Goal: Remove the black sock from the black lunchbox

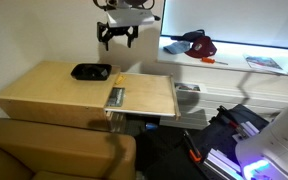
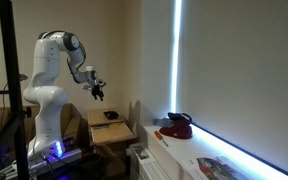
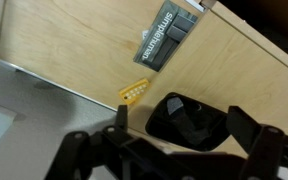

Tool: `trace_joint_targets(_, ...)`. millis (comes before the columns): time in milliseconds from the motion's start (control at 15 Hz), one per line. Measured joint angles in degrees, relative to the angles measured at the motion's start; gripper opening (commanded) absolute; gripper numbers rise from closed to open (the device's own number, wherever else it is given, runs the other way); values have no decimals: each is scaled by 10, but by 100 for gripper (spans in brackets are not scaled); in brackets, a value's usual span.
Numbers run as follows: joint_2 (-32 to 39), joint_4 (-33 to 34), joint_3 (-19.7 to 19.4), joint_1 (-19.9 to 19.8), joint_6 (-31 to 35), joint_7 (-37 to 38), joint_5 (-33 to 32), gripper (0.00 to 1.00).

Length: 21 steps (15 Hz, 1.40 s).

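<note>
The black lunchbox (image 1: 90,72) lies on the light wooden table (image 1: 54,92) near its far edge. In the wrist view the lunchbox (image 3: 212,126) sits between my fingers, far below, with the dark sock (image 3: 182,116) lying inside it. In an exterior view it is a small dark shape (image 2: 109,115). My gripper (image 1: 117,40) hangs high above the table, to the right of the lunchbox, open and empty. It also shows in the wrist view (image 3: 182,122) and in an exterior view (image 2: 97,93).
A dark label plate (image 1: 115,96) sits on the table's seam, also in the wrist view (image 3: 164,44). A small yellow piece (image 3: 132,92) lies near the lunchbox. A red and black object (image 1: 196,44) rests on the windowsill. A brown sofa (image 1: 54,150) is at the front.
</note>
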Motion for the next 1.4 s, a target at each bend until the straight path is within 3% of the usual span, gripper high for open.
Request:
trace_joint_targets(267,146,100,-29,21,65,-34,11,100)
trace_joint_targets(667,305,303,-90,89,69,-47,66,100)
trace_joint_targets(1000,306,313,-112,120,67,-46,80,100)
trace_joint_targets(1400,421,385,-158,143,65,-61,73,100)
